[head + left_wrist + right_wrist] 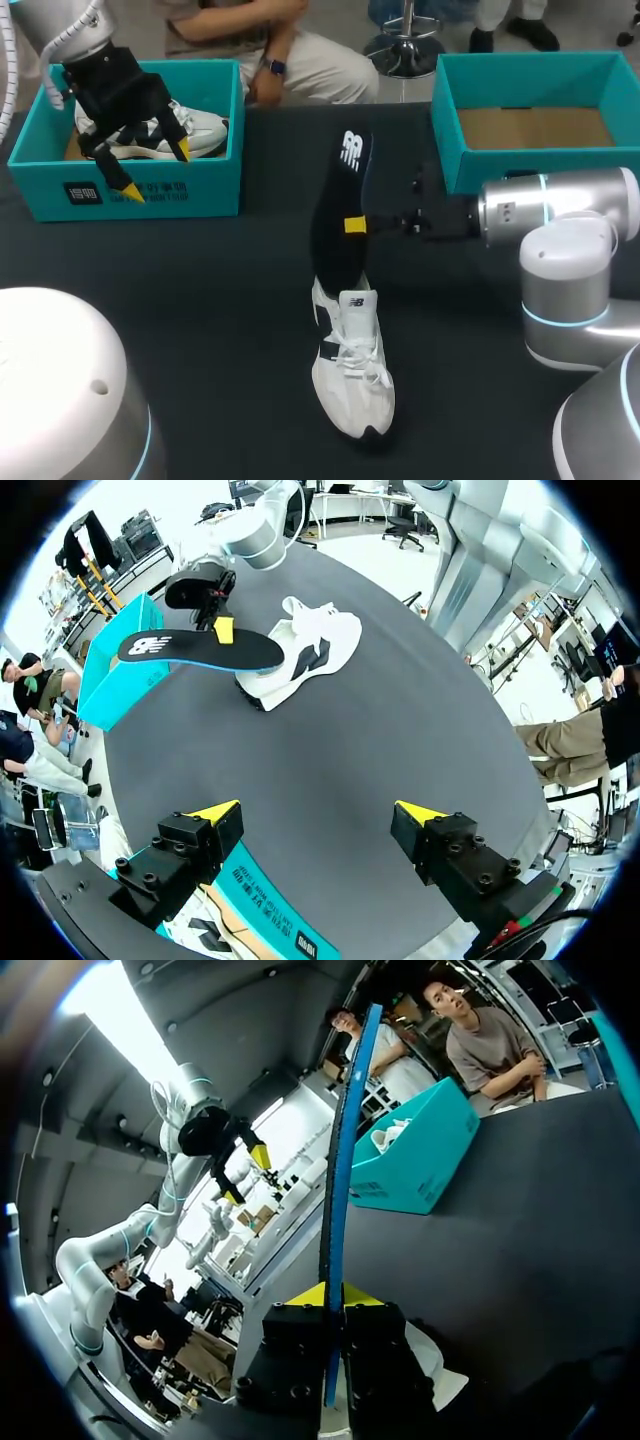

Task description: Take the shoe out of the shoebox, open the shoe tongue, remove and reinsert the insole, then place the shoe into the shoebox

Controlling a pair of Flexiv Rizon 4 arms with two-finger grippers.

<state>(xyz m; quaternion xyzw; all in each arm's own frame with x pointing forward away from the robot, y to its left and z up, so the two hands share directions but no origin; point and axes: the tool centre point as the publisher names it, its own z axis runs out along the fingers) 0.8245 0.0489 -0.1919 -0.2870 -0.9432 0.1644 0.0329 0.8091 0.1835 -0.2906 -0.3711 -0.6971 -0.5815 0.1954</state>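
Black foam insole [337, 200] — likely light and floppy, best pinched mid-length — is clamped so by the right gripper [355, 225], lower end at the white shoe [352, 375] mid-tabletop; left gripper [157, 170] gapes above the far-left-corner shoebox [190, 190].

Both arms are gleaming silver-white, with rounded shells all along. The right arm [560, 215] is glowing with thin teal rings at its joints, and the left arm [70, 30] is carrying a pale ribbed hose alongside. The left gripper [318, 812] is showing blocky black fingers dotted with screw holes and tipped with bright yellow wedges. The right gripper [335, 1295] is wearing the same black and yellow.
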